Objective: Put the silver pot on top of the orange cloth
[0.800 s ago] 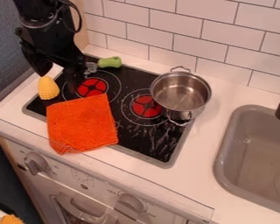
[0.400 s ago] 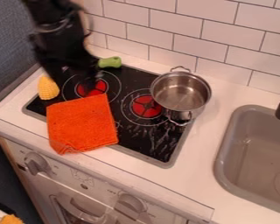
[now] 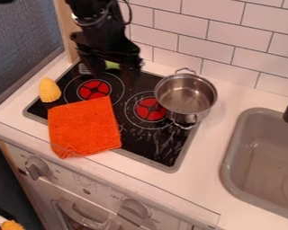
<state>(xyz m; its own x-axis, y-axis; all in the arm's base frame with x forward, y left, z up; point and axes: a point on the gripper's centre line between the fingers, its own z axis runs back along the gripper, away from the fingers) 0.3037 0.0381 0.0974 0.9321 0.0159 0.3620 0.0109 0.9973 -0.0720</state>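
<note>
1. Cloth, orange fabric [image 3: 84, 128]: unmoved, stove's front-left; print on white oven panel [image 3: 86, 179] below too small to read.
2. Black two-finger claw [image 3: 115, 77]: shifted right since last frame, fingers spread, released.
3. Silver metal two-handled pot [image 3: 185, 96]: unmoved, stove's right edge, right of claw, apart.

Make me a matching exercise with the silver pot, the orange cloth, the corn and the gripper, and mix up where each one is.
1. Silver pot
2. Orange cloth
3. Corn
4. Gripper

A. Above the back of the stove
B. Spread over the stove's front edge
C. Nearest the sink
D. At the stove's left edge in the camera view

Pairs: 1-C, 2-B, 3-D, 4-A
</note>
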